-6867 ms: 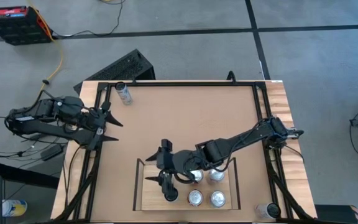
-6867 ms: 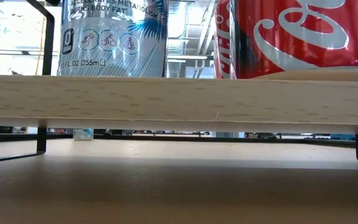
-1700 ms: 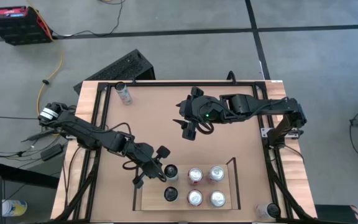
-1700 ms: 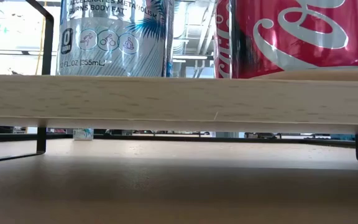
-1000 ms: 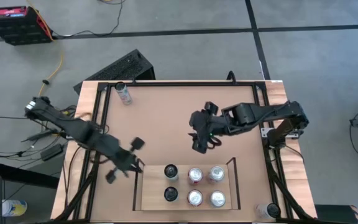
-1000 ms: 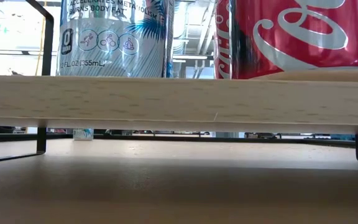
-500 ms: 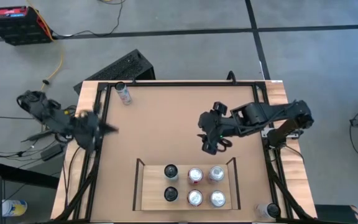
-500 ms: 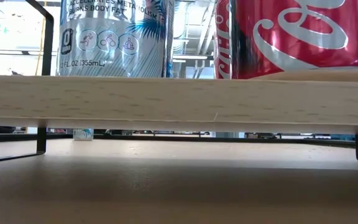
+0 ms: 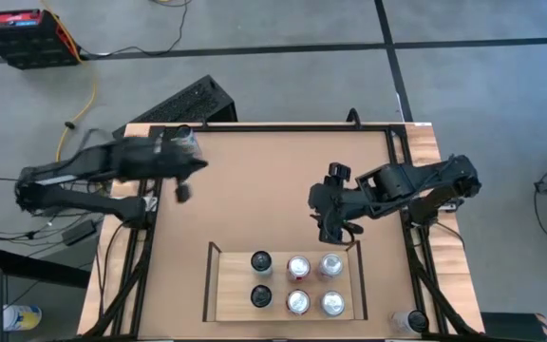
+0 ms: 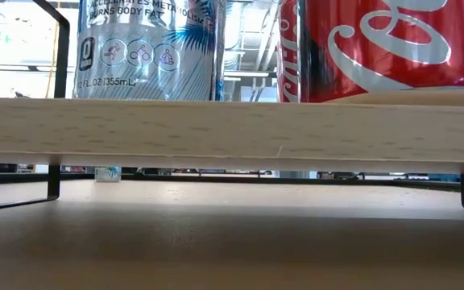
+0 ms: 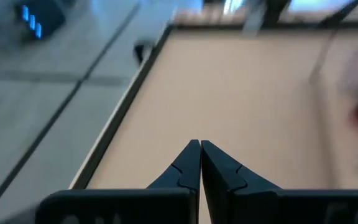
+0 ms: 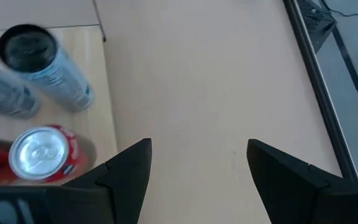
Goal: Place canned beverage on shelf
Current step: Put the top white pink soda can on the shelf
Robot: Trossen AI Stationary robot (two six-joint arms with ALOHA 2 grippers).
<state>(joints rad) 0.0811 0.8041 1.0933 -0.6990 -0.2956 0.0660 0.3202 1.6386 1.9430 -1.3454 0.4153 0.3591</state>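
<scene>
The shelf [image 9: 221, 302], a pale wood board with black end rails, lies near the table's near edge and bears several upright cans, among them a black-topped one [image 9: 261, 261] and a red one [image 9: 298, 269]. The low view looks along the board's edge [image 10: 232, 129], with a pale blue can [image 10: 147, 48] and a red can [image 10: 385, 44] standing on it. A further can [image 9: 190, 141] stands at the table's far left corner. My left gripper [image 9: 196, 166] is shut, holds nothing and hovers right beside that can. My right gripper [image 9: 335, 228] is open, above the table just beyond the shelf's far right edge.
A black frame [image 9: 273, 127] runs around the brown tabletop. Another can [image 9: 409, 323] stands on the brown tabletop at the near right corner. Bare tabletop [image 9: 254, 190] lies between the two arms.
My left gripper has swung away from the shelf's left end toward the table's far left corner, rising and turning as it went, and is now shut. My right gripper has drifted a little toward the table's right and near edges, closer to the shelf, and stays open.
</scene>
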